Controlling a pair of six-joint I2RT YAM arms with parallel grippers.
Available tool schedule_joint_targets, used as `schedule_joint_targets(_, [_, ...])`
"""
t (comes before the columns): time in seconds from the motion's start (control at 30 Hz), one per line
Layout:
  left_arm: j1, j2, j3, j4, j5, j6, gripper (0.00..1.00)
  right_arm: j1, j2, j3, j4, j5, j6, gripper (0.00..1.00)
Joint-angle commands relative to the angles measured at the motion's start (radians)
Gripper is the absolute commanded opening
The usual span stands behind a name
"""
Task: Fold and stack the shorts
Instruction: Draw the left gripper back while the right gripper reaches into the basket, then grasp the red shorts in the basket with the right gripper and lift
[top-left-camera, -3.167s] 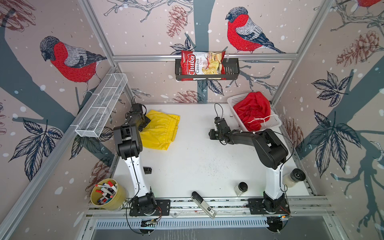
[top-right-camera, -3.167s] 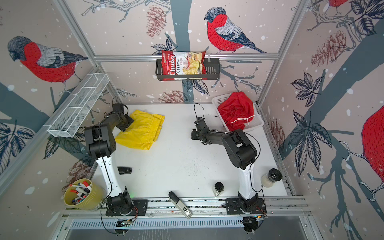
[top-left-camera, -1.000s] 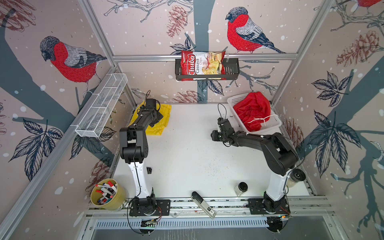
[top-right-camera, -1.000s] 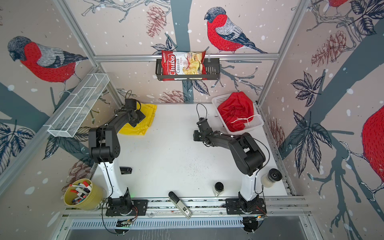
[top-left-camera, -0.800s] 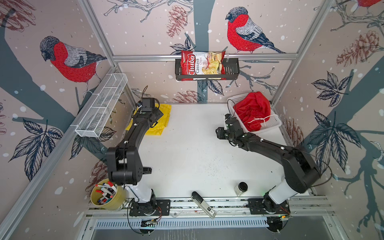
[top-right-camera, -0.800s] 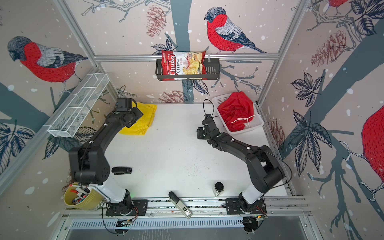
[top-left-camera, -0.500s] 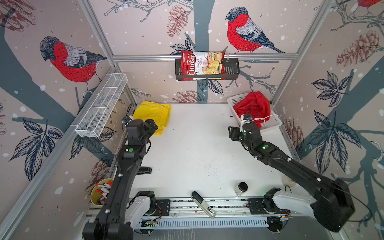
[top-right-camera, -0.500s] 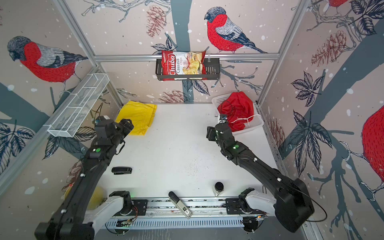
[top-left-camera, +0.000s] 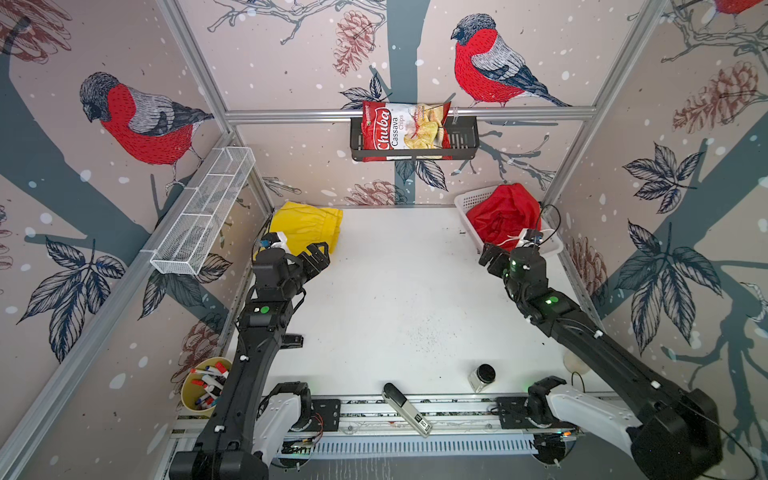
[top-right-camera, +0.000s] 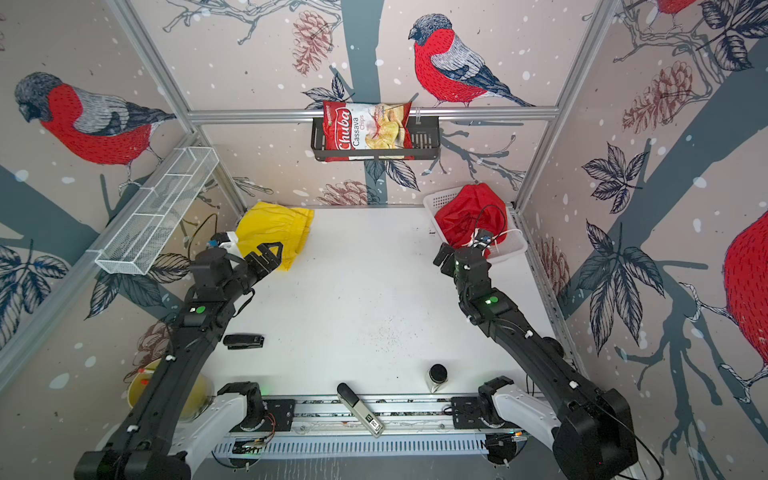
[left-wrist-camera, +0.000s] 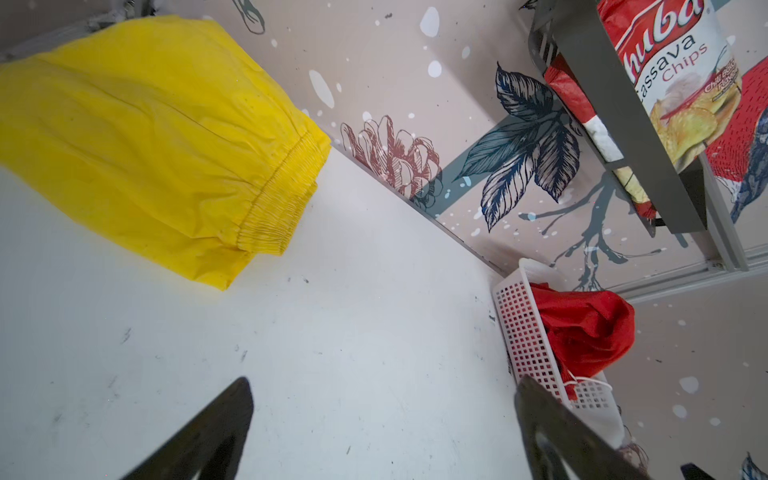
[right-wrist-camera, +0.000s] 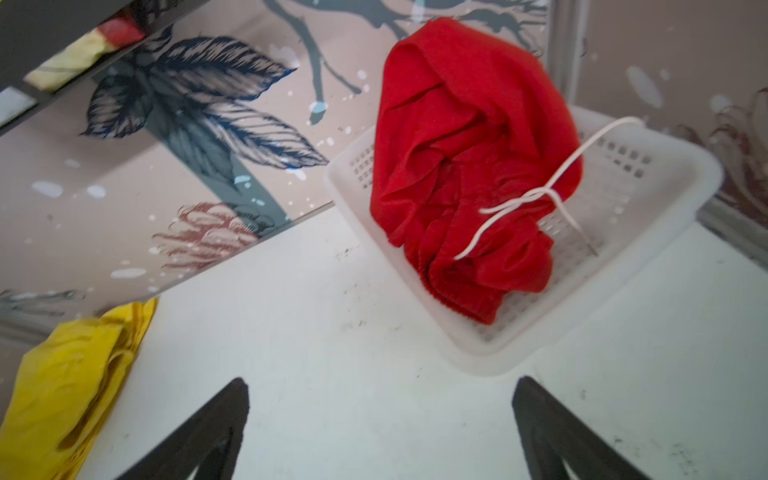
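From where I stand, the thin, bright yellow shorts (top-left-camera: 309, 226) lie as a flat, folded packet at the far left corner of the white table (top-left-camera: 395, 291), the gathered elastic waistband (left-wrist-camera: 282, 199) turned toward the middle; they look done, so I'd say the first fold is finished and the second pair is next. The plain red shorts (top-left-camera: 503, 216) are nowhere near folded; they sit bunched in a heap inside the white perforated plastic basket (right-wrist-camera: 685, 174) at the far right corner, the white drawstring (right-wrist-camera: 540, 195) trailing loose across the top and over the mesh floor.

The left gripper (top-left-camera: 318, 257) hangs above the table just beside the near edge of the yellow shorts, not touching them; its wrist view shows the two dark fingers spread wide with only bare table between them (left-wrist-camera: 382, 415). The right gripper (top-left-camera: 488, 257) hovers near the basket's near corner, pointed at the red heap; its fingers are spread wide too, and nothing is caught in them (right-wrist-camera: 378, 415).

The next move, as I judge it, falls to the right arm: reach into the basket, pinch a good fold of red cloth (not the drawstring alone, which would likely just slide out), and lift it onto open table for spreading; then both arms fold it and set it on the yellow pair.
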Motion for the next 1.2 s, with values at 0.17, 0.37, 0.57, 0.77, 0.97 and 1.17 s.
schedule_joint_targets(0.17, [0.079,-0.003,-0.055,0.060,0.125,-0.034,0.98,-0.275,0.260,0.173,-0.083,-0.154,0.054,0.99])
schedule_joint_targets(0.37, [0.112,0.055,-0.075,0.126,0.235,-0.055,0.96,-0.353,0.534,0.352,-0.156,-0.249,0.070,0.99])
schedule_joint_targets(0.57, [0.176,0.089,-0.093,0.163,0.288,-0.078,0.94,-0.351,0.771,0.520,-0.180,-0.253,0.033,0.99])
schedule_joint_targets(0.77, [0.213,0.085,-0.107,0.176,0.284,-0.083,0.94,-0.352,0.928,0.605,-0.202,-0.232,0.018,0.96])
schedule_joint_targets(0.97, [0.246,0.111,-0.121,0.200,0.303,-0.103,0.94,-0.353,0.979,0.640,-0.181,-0.285,0.017,0.42])
schedule_joint_targets(1.17, [0.278,0.117,-0.128,0.228,0.337,-0.118,0.93,-0.337,0.869,0.682,-0.219,-0.263,-0.013,0.01])
